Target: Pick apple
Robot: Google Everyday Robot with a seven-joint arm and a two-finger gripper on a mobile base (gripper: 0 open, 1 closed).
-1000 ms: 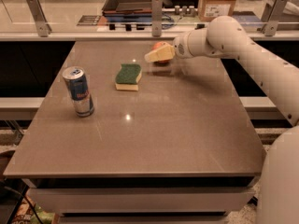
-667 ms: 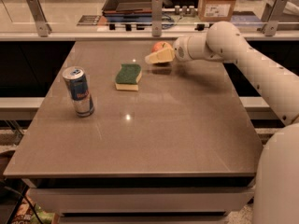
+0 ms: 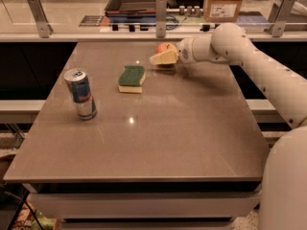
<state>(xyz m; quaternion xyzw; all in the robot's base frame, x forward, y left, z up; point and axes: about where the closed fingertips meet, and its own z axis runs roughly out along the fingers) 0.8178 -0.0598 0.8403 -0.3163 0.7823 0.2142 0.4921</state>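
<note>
The apple (image 3: 163,47) is small, round and red-orange, and sits at the far middle of the brown table (image 3: 192,128). Only its top shows above the gripper. My gripper (image 3: 164,58) is cream-coloured and reaches in from the right on a white arm (image 3: 249,56). It is right at the apple, on its near side, and covers the lower part. I cannot tell whether it touches the apple.
A green sponge with a yellow base (image 3: 132,78) lies just left of the gripper. A blue and silver drink can (image 3: 81,93) stands upright at the left. A rail with metal posts (image 3: 161,8) runs behind the table's far edge.
The arm's elbow has moved a little. The gripper stays at the apple in almost the same place. The sponge and can have not moved.
</note>
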